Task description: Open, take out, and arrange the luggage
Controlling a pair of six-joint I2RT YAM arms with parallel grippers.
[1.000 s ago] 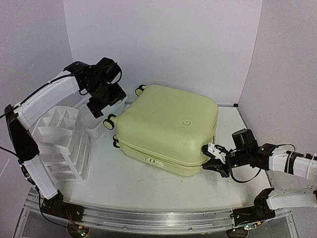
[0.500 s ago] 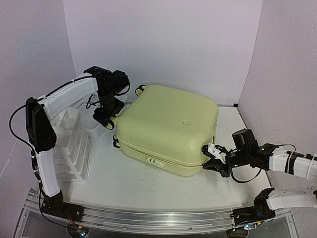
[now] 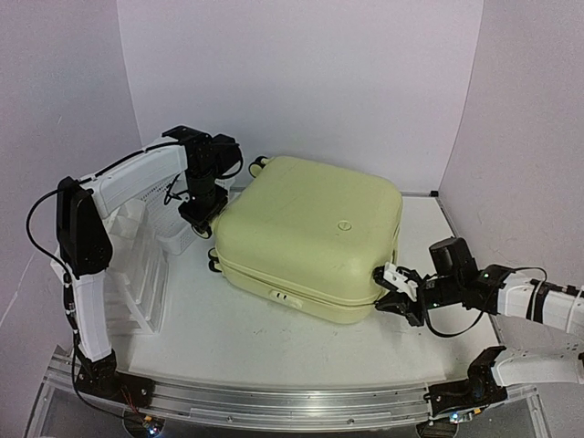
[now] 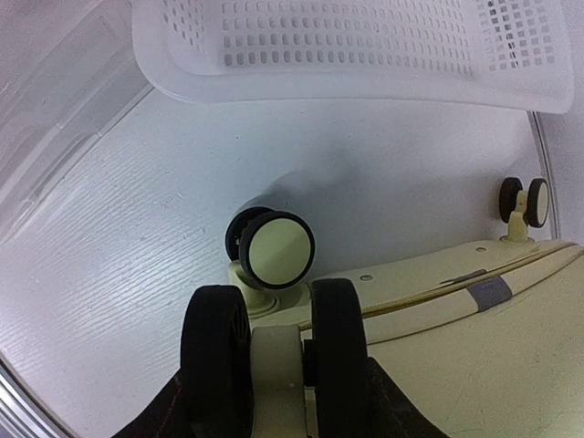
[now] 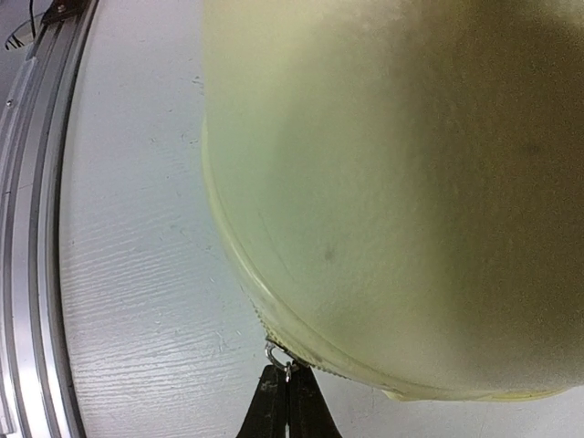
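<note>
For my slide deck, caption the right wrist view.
Right gripper, shut, pinches the zipper pull at a corner of the pale yellow luggage.

White arm shells (image 3: 132, 173); black joints (image 3: 78, 228)

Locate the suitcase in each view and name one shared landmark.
Top external: suitcase at centre.
Left wrist: lower right, wheeled end only.
Right wrist: fills the upper right; zipper pull at bottom.
Shared landmark: the seam round its shell.
</note>
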